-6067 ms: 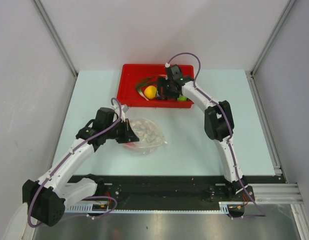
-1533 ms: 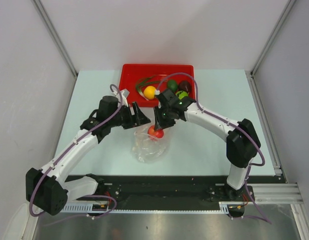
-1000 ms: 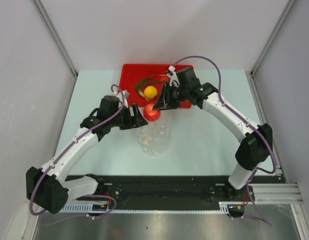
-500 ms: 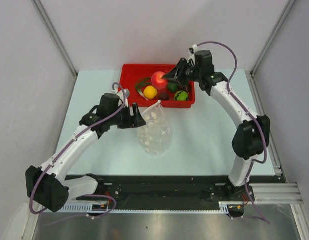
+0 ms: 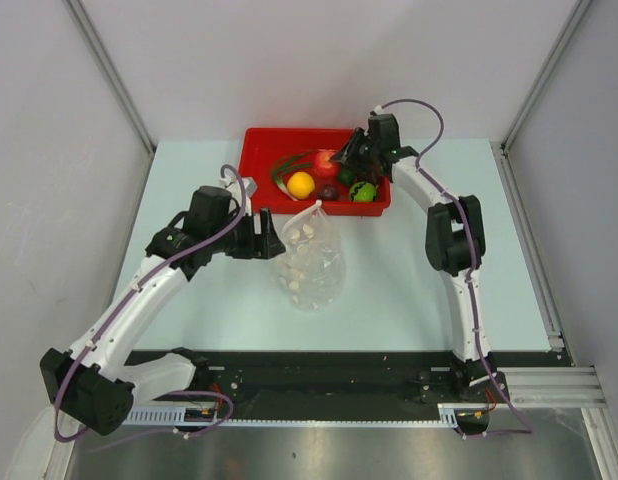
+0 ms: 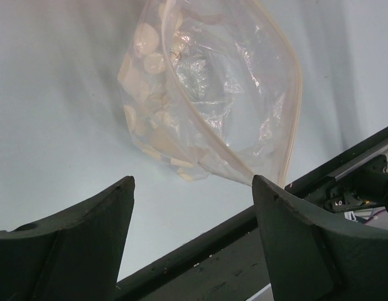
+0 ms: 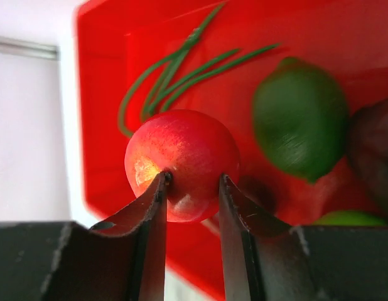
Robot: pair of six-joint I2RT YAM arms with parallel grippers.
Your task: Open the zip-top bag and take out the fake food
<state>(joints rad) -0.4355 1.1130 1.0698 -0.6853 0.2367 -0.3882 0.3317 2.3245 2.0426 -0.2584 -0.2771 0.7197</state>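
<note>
**Top view.** Right arm stretched far forward, wrist over red tray. Right fingers clamped on red ball, apparently carried here for release among the other fake food. Yellow ball, dark maroon one, bright green ball and green onion in the tray, below and beside the fingertips. Left arm bent at the elbow, wrist turned inward. Left fingers aimed at zip-top bag, which lies on counter just beyond the tips, one end toward the tray.

**Left wrist view.** Fingers wide apart, nothing between them. Bag ahead of the tips, touching neither. Whitish zip strip edging what looks like an open mouth. Pale pieces heaped inside, toward the left-hand finger. Probably waiting here to steady the bag for another reach.

**Right wrist view.** Ball pinched low down between both fingers, centred and firm-looking. Onion leaves beyond it, darker green fruit right of the tips, maroon at the far right edge. Ball over the tray floor; touching or not, cannot tell.
</note>
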